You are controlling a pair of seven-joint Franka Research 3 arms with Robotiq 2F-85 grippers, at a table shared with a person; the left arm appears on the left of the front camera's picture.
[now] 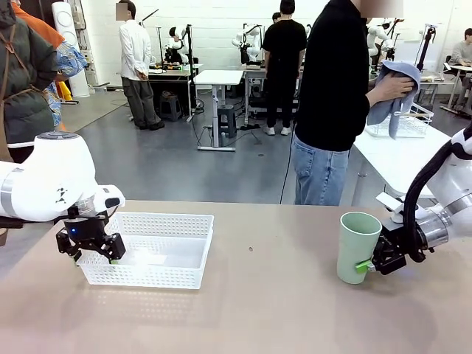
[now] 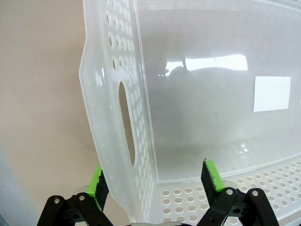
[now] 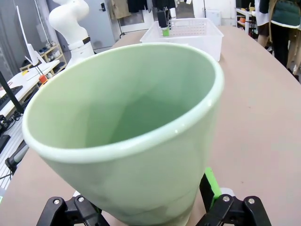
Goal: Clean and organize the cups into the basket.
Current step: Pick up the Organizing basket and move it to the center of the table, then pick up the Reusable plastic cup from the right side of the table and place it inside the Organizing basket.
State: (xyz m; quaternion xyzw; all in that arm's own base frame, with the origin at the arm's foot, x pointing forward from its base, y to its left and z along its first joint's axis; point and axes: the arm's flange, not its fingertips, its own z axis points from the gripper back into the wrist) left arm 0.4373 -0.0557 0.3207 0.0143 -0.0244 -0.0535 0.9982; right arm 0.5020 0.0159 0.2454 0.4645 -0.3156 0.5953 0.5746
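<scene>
A pale mint green cup (image 1: 359, 245) stands upright on the table at the right. My right gripper (image 1: 366, 264) is open, its fingers on either side of the cup's lower part. In the right wrist view the cup (image 3: 127, 127) spans the space between the fingers, and one green pad (image 3: 211, 184) shows beside its base. The white lattice basket (image 1: 151, 251) sits at the left with nothing in it. My left gripper (image 1: 96, 255) is open and straddles the basket's left end wall (image 2: 117, 117) by the handle cut-out, one pad (image 2: 99, 186) outside and the other pad (image 2: 211, 176) inside.
A person stands at the far side of the table and rubs a blue-grey cloth (image 1: 391, 88) with both hands; what it wraps is hidden. A white wire basket (image 1: 405, 127) rests on a side table at the back right. The tan tabletop (image 1: 273, 295) lies bare between the basket and the cup.
</scene>
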